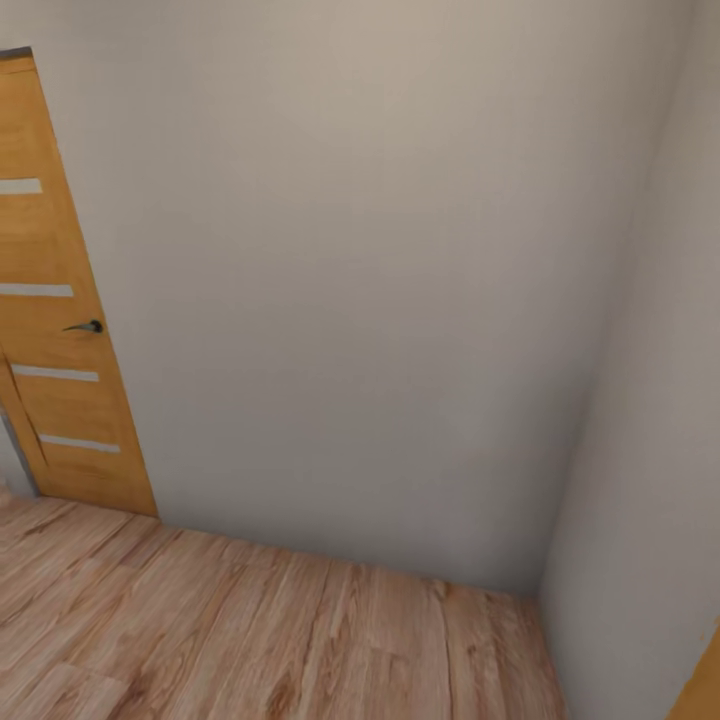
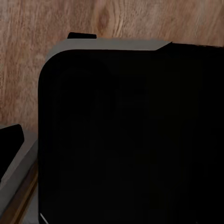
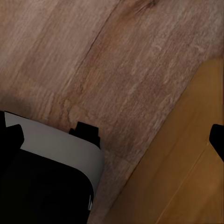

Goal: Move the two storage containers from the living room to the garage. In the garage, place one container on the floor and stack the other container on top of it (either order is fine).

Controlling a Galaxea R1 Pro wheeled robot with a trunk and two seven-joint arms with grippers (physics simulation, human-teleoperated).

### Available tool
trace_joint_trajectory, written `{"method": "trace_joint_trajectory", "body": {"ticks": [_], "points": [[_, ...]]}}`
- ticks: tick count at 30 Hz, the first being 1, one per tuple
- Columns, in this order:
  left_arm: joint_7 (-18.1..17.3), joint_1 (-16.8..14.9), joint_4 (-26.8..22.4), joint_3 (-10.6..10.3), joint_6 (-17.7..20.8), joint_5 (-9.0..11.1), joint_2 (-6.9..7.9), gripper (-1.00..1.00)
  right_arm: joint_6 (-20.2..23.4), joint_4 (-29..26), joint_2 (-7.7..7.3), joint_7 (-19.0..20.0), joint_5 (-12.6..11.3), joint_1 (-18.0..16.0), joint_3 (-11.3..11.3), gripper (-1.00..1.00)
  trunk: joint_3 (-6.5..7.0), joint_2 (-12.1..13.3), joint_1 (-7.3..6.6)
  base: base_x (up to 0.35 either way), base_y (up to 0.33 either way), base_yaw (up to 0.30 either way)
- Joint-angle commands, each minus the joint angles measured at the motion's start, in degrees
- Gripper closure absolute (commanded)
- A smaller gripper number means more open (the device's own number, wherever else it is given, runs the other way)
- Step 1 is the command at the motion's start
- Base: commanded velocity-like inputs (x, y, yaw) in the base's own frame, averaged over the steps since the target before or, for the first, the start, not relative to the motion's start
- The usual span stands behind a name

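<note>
1. Cannot tell whether either gripper is spread or pressed together; dark fingertip (image 3: 217, 140) at right edge of right wrist view, another dark tip (image 2: 10, 140) at left edge of left wrist view, nothing visibly between them.
2. Just beyond: black, grey-edged robot base (image 2: 126, 140) over wood-plank floor (image 1: 250, 640).
3. Further out: one honey-coloured door (image 1: 60, 370) at left, one black door handle (image 1: 88, 326), pale wall (image 1: 380, 300) meeting at a corner.
4. Containers: none counted here; location unknown, robot apparently in transit.
5. Judged from task wording: probably light, stiff bins; best taken by opposite rims.
</note>
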Motion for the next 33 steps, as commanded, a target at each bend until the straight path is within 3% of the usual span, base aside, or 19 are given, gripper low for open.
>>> {"method": "trace_joint_trajectory", "body": {"ticks": [1, 33], "points": [[0.0, 0.0, 0.0, 0.0, -0.1, 0.5, -0.01, -1.0, -0.4, 0.2, 0.03, 0.0, -0.5, -0.1, 0.5, -1.0, -0.06, 0.0, 0.03, 0.322, 0.0, 0.262], [0.1, 0.0, 0.0, 0.1, -0.5, 0.4, -0.01, -1.0, -0.4, 0.2, 0.03, 0.0, -0.5, -0.1, 0.5, -1.0, -0.06, 0.0, 0.03, 0.232, 0.0, 0.271]]}}
